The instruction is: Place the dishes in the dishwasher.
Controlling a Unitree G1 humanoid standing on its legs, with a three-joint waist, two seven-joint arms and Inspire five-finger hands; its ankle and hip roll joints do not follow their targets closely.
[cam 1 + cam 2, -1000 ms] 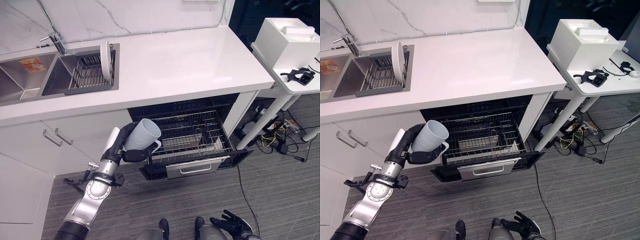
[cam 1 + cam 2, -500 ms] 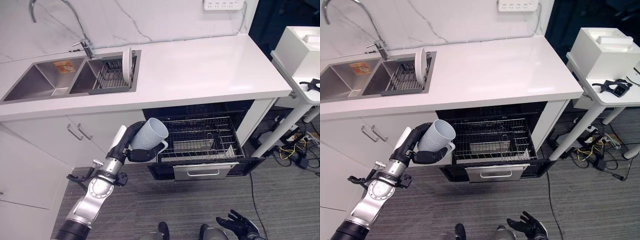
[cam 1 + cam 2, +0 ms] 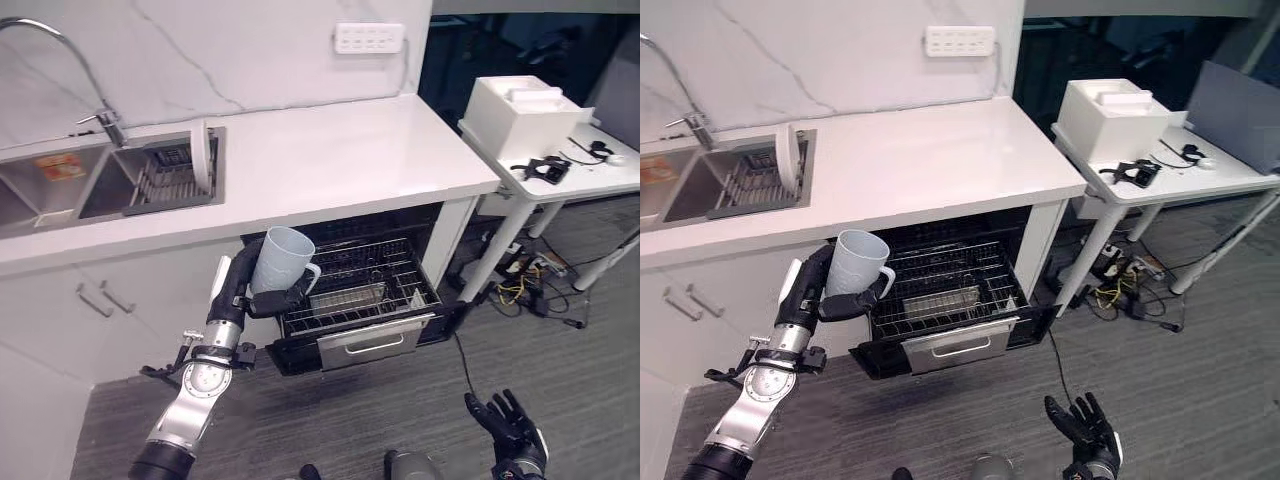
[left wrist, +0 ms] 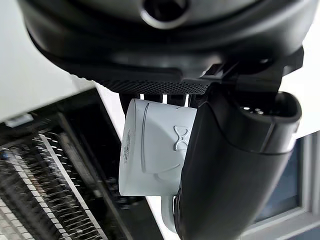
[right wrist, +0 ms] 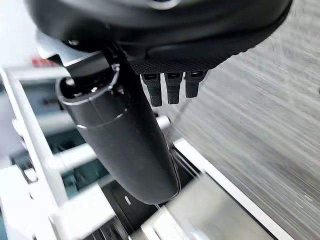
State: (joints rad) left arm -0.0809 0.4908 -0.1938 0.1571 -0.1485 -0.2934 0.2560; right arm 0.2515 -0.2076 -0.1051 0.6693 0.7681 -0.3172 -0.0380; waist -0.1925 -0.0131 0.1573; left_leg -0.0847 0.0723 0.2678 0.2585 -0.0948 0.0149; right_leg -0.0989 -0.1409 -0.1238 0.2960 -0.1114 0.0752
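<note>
The left robot hand (image 3: 238, 285) has its fingers and thumb curled round a pale grey mug (image 3: 279, 262), mouth up. Just beside it, to its right, stands the open dishwasher (image 3: 352, 282), wire rack pulled out. The right robot hand (image 3: 510, 428) hangs low, fingers spread, holding nothing.

The left hand (image 3: 243, 285) is raised with fingers and thumb curled in a grasp, while the right hand (image 3: 507, 425) hangs low, fingers spread
</note>
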